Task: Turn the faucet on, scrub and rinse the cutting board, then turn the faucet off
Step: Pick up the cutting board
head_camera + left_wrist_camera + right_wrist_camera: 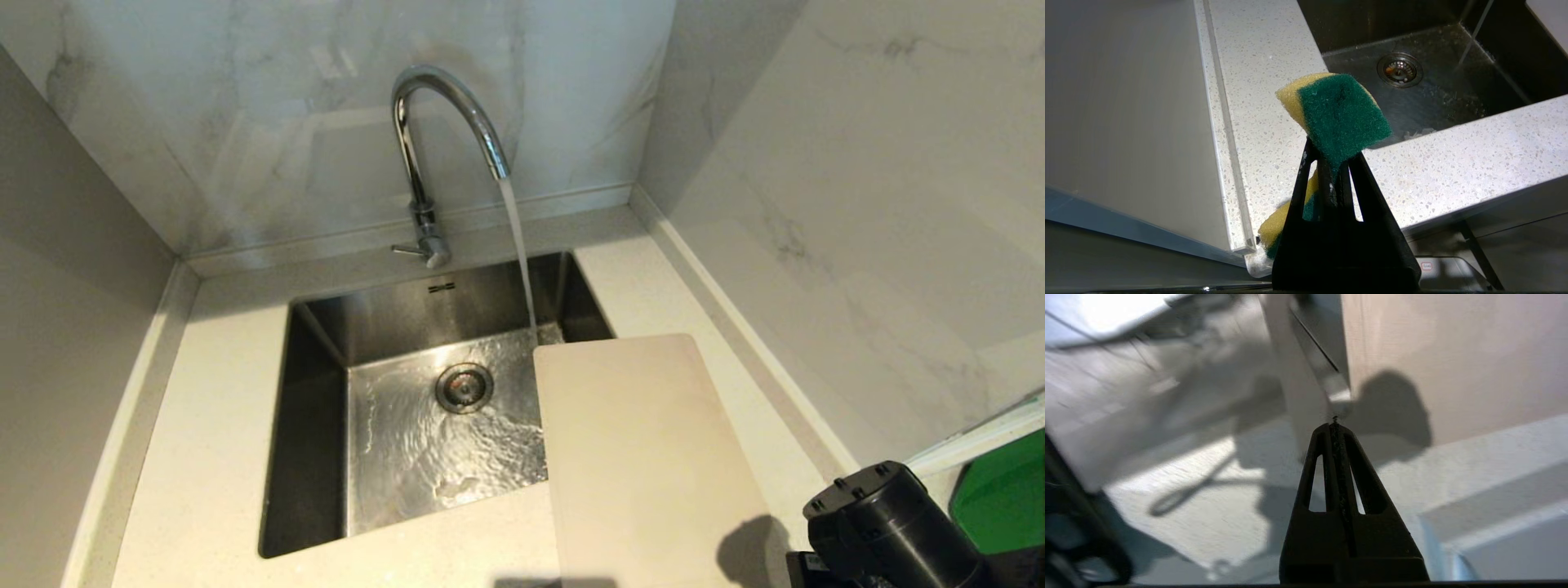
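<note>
left gripper [1331,163]: raised above the surface's [1453,163] front edge, jaws clamped on sponge [1341,112] | right gripper [1335,424]: jaws closed, empty, angled toward cutting board [645,457] | board: right of sink [310,457], corner over basin | faucet [424,147]: running

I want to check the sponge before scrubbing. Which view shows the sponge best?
The left wrist view: the sponge fills its centre, green pad facing the camera, clamped in the shut left gripper. The head view and the right wrist view do not show it.
</note>
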